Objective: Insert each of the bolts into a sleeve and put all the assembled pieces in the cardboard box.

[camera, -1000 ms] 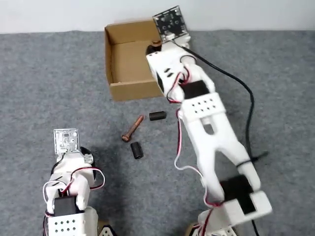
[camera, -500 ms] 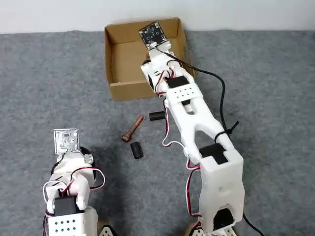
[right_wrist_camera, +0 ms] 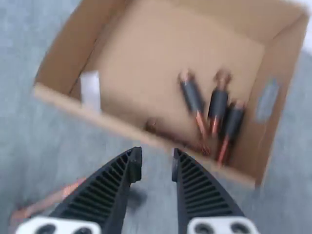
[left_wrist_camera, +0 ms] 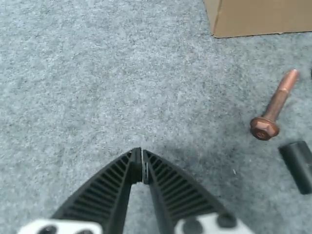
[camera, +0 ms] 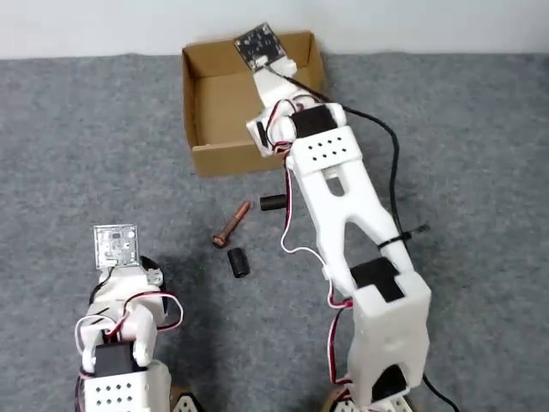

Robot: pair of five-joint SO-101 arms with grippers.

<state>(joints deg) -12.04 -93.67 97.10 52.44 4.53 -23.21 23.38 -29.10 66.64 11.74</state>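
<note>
We see the right gripper (right_wrist_camera: 155,156) hanging over the near wall of the box (camera: 225,159), its jaws a little apart and holding nothing. Inside the box, close to one side wall, three assembled pieces (right_wrist_camera: 218,105) lie side by side, copper ends showing past black bodies. On the carpet (camera: 103,129) just in front of the box lies a bare bolt (camera: 232,223). The far sleeve (camera: 274,203) sits just beside its tip and the near sleeve (camera: 238,262) just beside its head, neither touching it. The left gripper (left_wrist_camera: 142,161) sits low over the carpet, left of the bolt, jaws together and empty.
</note>
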